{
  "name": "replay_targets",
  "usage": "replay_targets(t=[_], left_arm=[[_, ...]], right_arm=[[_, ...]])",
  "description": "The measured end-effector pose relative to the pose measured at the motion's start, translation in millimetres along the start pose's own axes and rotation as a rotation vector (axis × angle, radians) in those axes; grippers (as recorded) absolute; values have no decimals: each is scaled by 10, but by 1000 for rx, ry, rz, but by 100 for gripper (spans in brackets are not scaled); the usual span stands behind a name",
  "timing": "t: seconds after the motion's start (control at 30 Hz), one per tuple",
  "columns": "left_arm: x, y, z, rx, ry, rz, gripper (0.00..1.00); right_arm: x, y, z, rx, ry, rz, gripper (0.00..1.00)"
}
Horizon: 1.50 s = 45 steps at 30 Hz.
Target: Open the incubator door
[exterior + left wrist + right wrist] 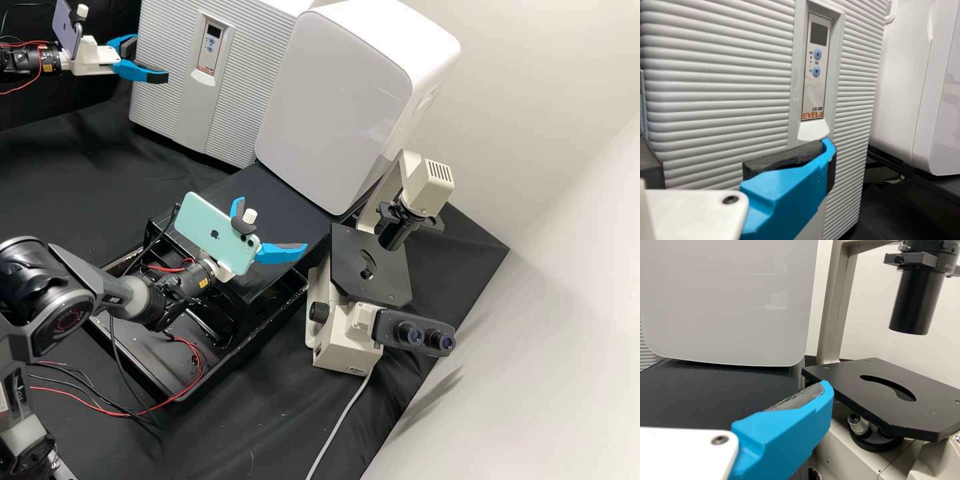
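Here's the incubator door (163,100), closed, at eleven o'clock in the high view; left gripper (151,61) open at its nine o'clock side, right gripper (272,223) open too: approach looks nearly done, all the opening left

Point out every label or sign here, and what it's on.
Incubator panel: an up arrow and a down arrow on blue buttons; lettering, which I won't quote.
Display: nothing readable.
Mint phone: an apple-shaped sign.
Microscope base label, yellow arm label: too small to read.
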<state>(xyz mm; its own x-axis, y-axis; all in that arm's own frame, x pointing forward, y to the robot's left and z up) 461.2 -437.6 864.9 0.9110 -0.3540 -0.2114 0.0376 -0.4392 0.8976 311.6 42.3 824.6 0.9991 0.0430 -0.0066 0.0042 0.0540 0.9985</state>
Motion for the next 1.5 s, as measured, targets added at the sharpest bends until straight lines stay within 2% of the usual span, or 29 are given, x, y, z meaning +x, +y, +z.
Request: replay_targets(t=[0.63, 0.97, 1.3, 1.5], left_arm=[[-26, 15, -19, -34, 42, 16, 0], [-48, -13, -43, -22, 71, 23, 0], [-112, -23, -7, -61, 98, 36, 0], [-179, -11, 47, -59, 102, 29, 0]], right_arm=[[0, 0, 0, 0, 0, 0, 100], [0, 0, 0, 0, 0, 0, 100], [0, 0, 0, 0, 0, 0, 100], [0, 0, 0, 0, 0, 0, 100]])
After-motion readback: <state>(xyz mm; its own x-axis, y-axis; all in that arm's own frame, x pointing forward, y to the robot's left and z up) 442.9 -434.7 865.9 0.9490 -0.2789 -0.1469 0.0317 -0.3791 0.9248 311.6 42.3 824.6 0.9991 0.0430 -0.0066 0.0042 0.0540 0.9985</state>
